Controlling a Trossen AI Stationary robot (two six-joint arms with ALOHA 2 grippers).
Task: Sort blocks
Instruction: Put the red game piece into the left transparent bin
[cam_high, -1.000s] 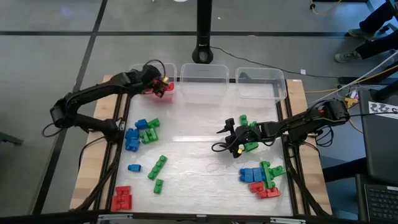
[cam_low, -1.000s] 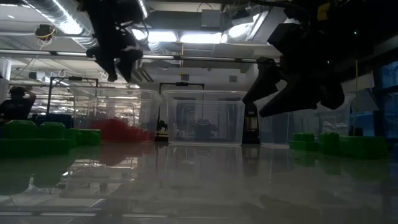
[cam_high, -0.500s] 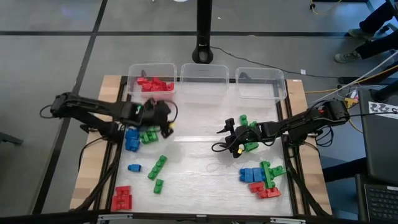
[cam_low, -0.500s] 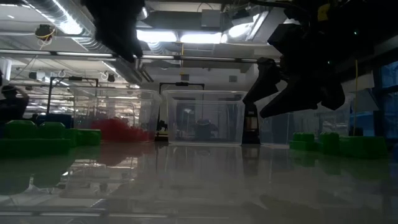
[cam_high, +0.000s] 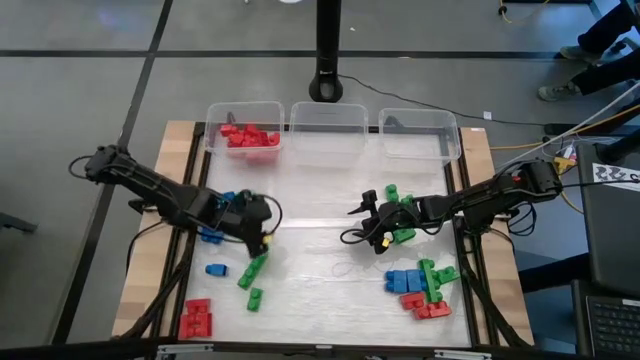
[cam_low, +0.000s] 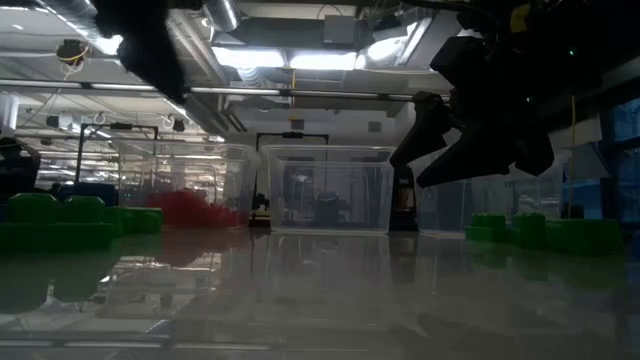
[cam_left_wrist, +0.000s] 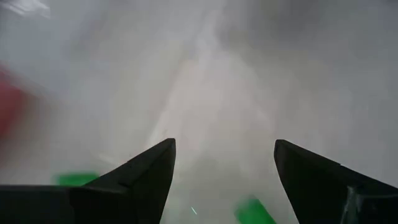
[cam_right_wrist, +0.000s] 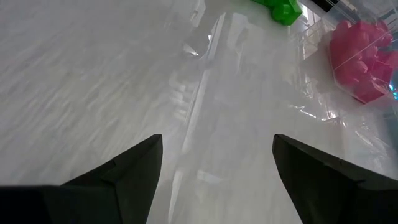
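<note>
**Blocks scattered, both grippers empty above the mat**

Blocks lie in loose groups across the white mat (cam_high: 320, 250). A blue and green cluster (cam_high: 215, 232) sits at the left, partly covered by the left arm; green blocks (cam_high: 252, 270) trail below it, with a lone blue block (cam_high: 216, 269) beside them and a red stack (cam_high: 196, 318) near the front left corner. At the right, a mixed pile of blue, green and red (cam_high: 420, 285) lies near the front, and more green blocks (cam_high: 398, 197) sit just beyond the right arm.

Three clear bins line the far edge — the left bin (cam_high: 243, 131) holds red blocks, while the middle bin (cam_high: 328, 122) and right bin (cam_high: 420, 130) show none.

The left gripper (cam_high: 256, 222) hangs over the left cluster, fingers (cam_left_wrist: 146, 174) spread with nothing between them; its wrist view is smeared, so only green and red patches can be made out below. The right gripper (cam_high: 372, 225) hovers near the mat's middle, fingers (cam_right_wrist: 130, 168) parted and bare.

In the low view the arms are dark silhouettes cut off at the top — little detail is readable.
</note>
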